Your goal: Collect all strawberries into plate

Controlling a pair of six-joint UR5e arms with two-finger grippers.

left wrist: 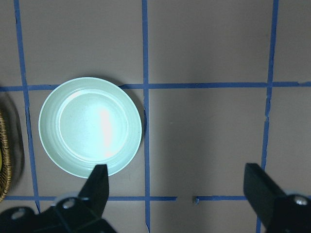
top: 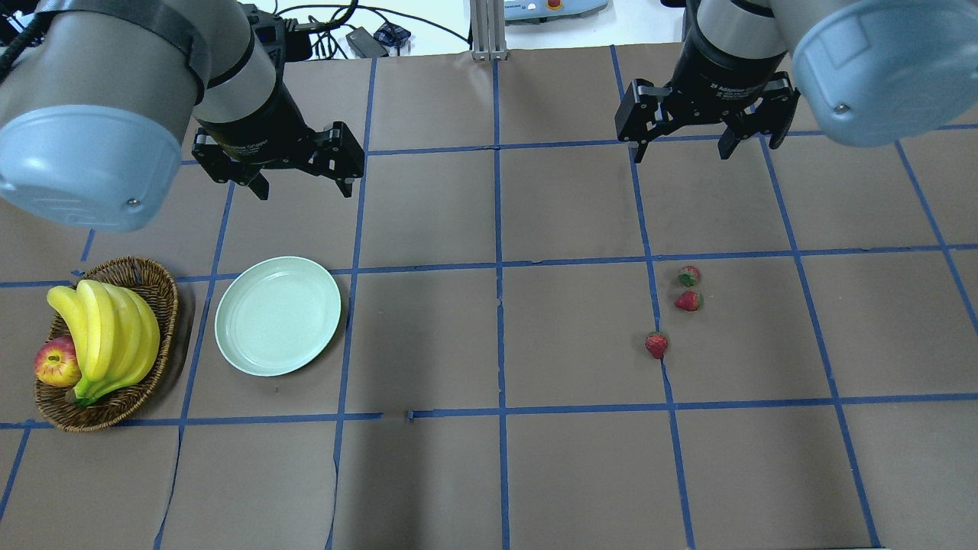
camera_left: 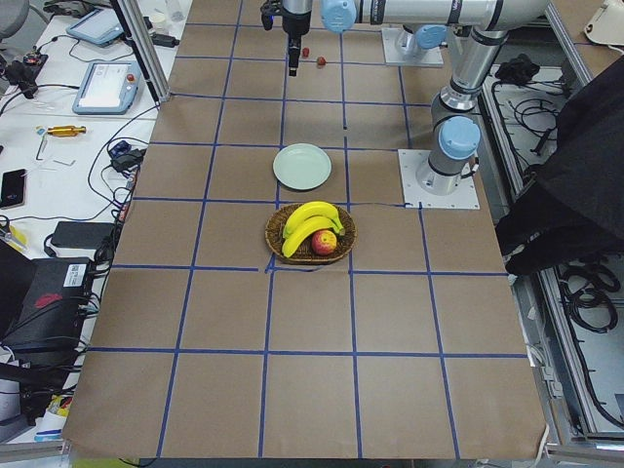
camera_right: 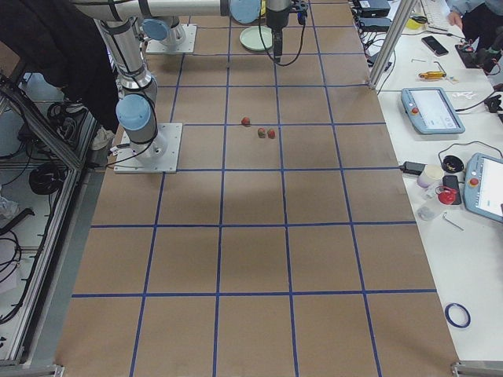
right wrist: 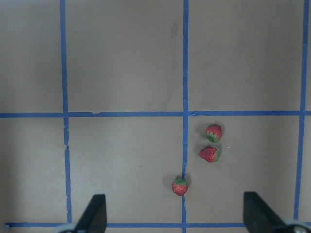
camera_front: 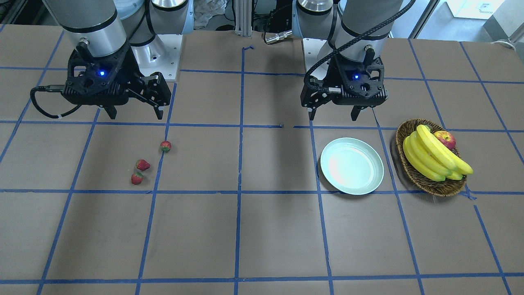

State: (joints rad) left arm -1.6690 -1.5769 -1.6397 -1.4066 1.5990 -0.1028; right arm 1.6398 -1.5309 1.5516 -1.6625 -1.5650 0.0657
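Observation:
Three strawberries lie on the brown table on my right side, two close together (top: 688, 276) (top: 688, 300) and one a little apart (top: 655, 344); they also show in the right wrist view (right wrist: 209, 154). The empty pale mint plate (top: 277, 315) sits on my left side, and it also shows in the left wrist view (left wrist: 90, 126). My right gripper (top: 680, 153) hangs open and empty above the table, beyond the berries. My left gripper (top: 304, 189) hangs open and empty beyond the plate.
A brown wicker basket (top: 164, 294) with a bunch of bananas (top: 107, 328) and a red-yellow apple (top: 55, 363) stands just left of the plate. Blue tape lines grid the table. The arm bases stand at the table's rear edge.

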